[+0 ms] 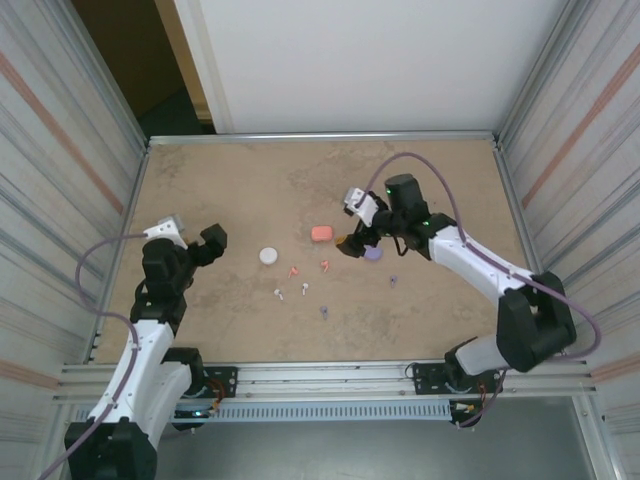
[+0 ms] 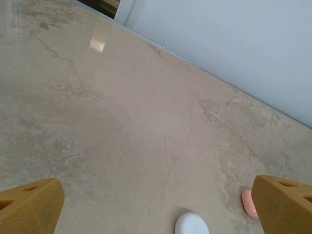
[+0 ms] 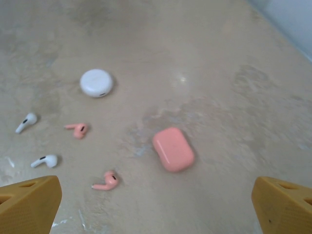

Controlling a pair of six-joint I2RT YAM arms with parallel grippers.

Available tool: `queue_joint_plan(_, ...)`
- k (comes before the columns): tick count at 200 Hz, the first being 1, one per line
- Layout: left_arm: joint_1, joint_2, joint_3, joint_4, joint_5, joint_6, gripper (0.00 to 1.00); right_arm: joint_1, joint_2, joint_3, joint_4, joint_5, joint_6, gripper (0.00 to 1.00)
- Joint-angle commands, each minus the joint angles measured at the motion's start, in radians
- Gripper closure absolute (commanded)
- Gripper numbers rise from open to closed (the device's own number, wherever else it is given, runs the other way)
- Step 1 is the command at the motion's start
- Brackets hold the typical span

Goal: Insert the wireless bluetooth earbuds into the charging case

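Right gripper (image 3: 156,207) wide open, empty, near smooth coral-pink plastic case (image 3: 173,148), maybe to lift lid. Left gripper (image 2: 156,209) wide open, empty, facing round white plastic case (image 2: 191,224).

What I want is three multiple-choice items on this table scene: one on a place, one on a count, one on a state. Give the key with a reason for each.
1. In the overhead view, where does the coral-pink case lie relative to the white case?
A. Up and to the right
B. Down and to the left
C. Stacked on it

2. How many coral-pink earbuds are there?
A. One
B. Two
C. Four

3. How do the left claw and the right claw stand?
A. Both open, empty
B. Both shut on earbuds
C. Left shut on a case

Key:
1 A: the overhead view shows it up and right of the white one, apart from it.
2 B: the right wrist view shows two pink buds lying apart.
3 A: each wrist view shows its claw spread wide, gripping nothing.
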Motion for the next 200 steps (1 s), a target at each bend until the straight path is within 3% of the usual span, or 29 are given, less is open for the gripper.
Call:
queue_joint_plan(1, -0.004, -0.024, -0.013, -0.036, 0.004, -0.016, 0.01, 0.011, 0.086, 0.106, -0.135, -0.037, -0.167, 0.01)
queue_joint_plan(90, -0.005, -0.047, -0.014, -0.043, 0.005, -0.017, 0.01, 0.037, 0.422, 0.392, -0.343, 0.036, -0.39, 0.01)
queue_joint_plan(149, -0.004, -0.047, -0.016, -0.043, -0.003, -0.016, 0.01, 0.051, 0.571, 0.538, -0.469, 0.111, -0.443, 0.03)
queue_joint_plan(200, -0.004, -0.04, -0.016, -0.042, -0.01, -0.013, 0.01, 0.052, 0.644, 0.598, -0.461, 0.12, -0.455, 0.03)
